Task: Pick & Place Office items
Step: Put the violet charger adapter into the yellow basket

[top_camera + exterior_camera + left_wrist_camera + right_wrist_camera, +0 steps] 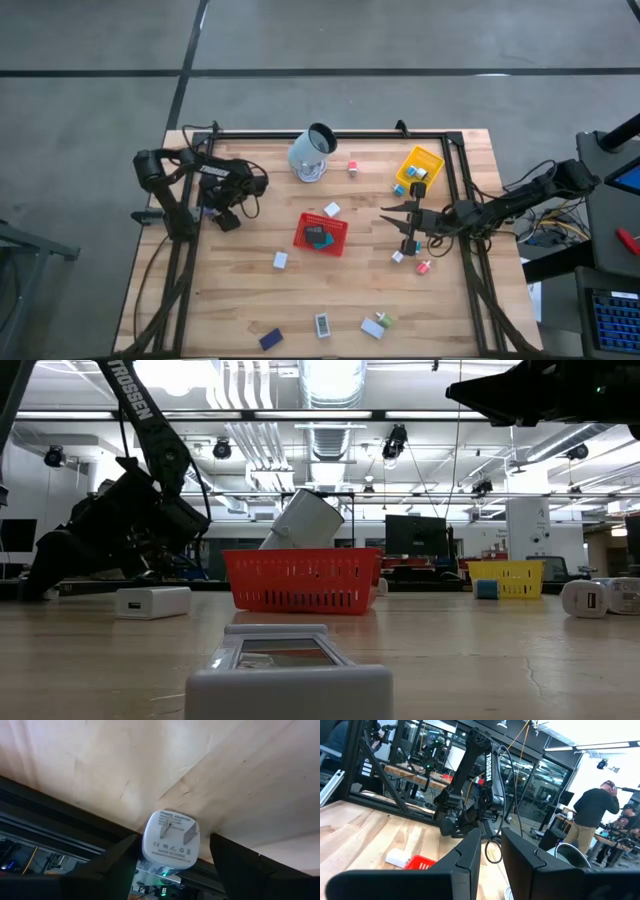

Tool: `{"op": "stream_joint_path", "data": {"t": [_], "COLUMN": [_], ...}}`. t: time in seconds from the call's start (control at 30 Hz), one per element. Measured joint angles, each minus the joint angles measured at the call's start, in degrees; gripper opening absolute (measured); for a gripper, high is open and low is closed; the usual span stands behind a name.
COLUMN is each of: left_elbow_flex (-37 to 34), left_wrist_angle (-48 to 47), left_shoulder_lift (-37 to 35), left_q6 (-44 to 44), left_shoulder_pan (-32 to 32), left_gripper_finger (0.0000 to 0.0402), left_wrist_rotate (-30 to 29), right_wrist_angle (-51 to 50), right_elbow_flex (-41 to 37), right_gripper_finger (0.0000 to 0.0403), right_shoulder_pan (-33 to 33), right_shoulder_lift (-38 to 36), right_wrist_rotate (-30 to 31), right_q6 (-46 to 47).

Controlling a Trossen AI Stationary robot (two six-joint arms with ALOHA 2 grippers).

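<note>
Centred on the tabletop (240, 290): a mesh tray (322, 234) holding office items. Behind it, a tipped cup (312, 153). To its left, the left gripper (226, 214) near the tabletop edge. To its right, the right gripper (404, 231), and beyond, a second tray (420, 166).

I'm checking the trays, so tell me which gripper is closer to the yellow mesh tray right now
The right. The right gripper hovers just below the yellow mesh tray in the high view, while the left gripper sits far across the table, at its left edge.
</note>
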Motion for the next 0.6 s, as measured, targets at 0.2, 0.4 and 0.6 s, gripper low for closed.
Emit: {"op": "stream_joint_path", "data": {"t": [0.2,0.4,0.6], "left_elbow_flex": [0.0,0.0,0.0], "left_wrist_angle": [0.3,0.3,0.3], "left_shoulder_lift": [0.0,0.0,0.0], "left_q6": [0.0,0.0,0.0], "left_shoulder_pan": [0.0,0.0,0.0], "left_gripper_finger": [0.0184,0.0128,0.0128], "left_wrist_rotate": [0.8,0.4,0.4], "right_wrist_angle": [0.0,0.0,0.0], "right_elbow_flex": [0.0,0.0,0.0], "right_gripper_finger": [0.0073,0.0073,0.0073], "right_shoulder_pan": [0.0,0.0,0.0], "right_shoulder_lift": [0.0,0.0,0.0], "right_wrist_rotate": [0.0,0.0,0.0], "right_q6": [0.1,0.1,0.1]}}
